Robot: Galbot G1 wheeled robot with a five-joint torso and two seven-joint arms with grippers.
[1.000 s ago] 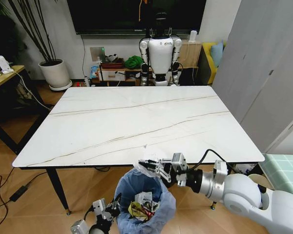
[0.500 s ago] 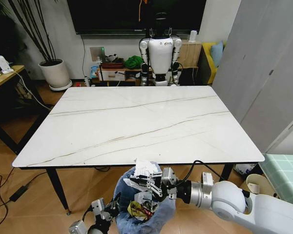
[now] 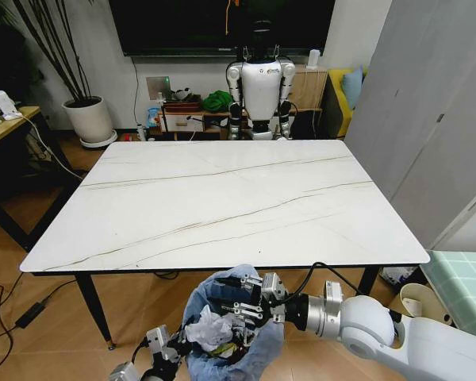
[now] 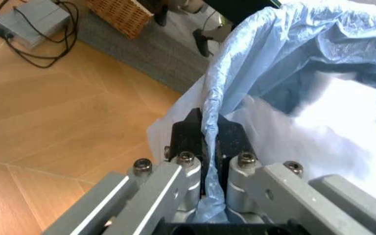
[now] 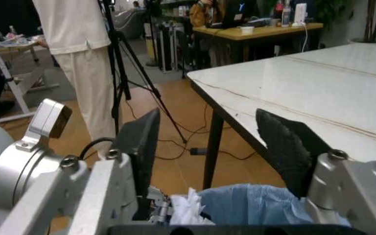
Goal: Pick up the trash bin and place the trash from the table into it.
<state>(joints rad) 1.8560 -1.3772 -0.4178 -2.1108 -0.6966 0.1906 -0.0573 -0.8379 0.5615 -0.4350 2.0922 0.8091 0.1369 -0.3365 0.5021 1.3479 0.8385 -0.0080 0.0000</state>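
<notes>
**Bin held at the near table edge, right end effector spread above it**

The trash bin (image 3: 232, 337), lined with a crinkly blue bag, sits below the near edge of the table (image 3: 222, 198), close to the robot. Inside it lies the trash (image 3: 210, 332): a crumpled white tissue on top, with darker scraps beside it that are too small to make out.

The left end effector (image 3: 173, 346) is at the bin's left rim. In the left wrist view its fingers (image 4: 189, 139) are clamped together on a fold of the blue bag (image 4: 221, 93), which runs up between them.

The right end effector (image 3: 236, 298) hovers over the bin's mouth, reaching in from the right. Its fingers (image 5: 291, 147) stand apart with nothing between them; in the right wrist view the blue rim and a white scrap show under them.

The marble-look top of the table is bare. Beyond its far edge stands a white humanoid robot (image 3: 260, 83) below a wall television (image 3: 222, 24), with a potted plant (image 3: 87, 115) to the far left.
</notes>
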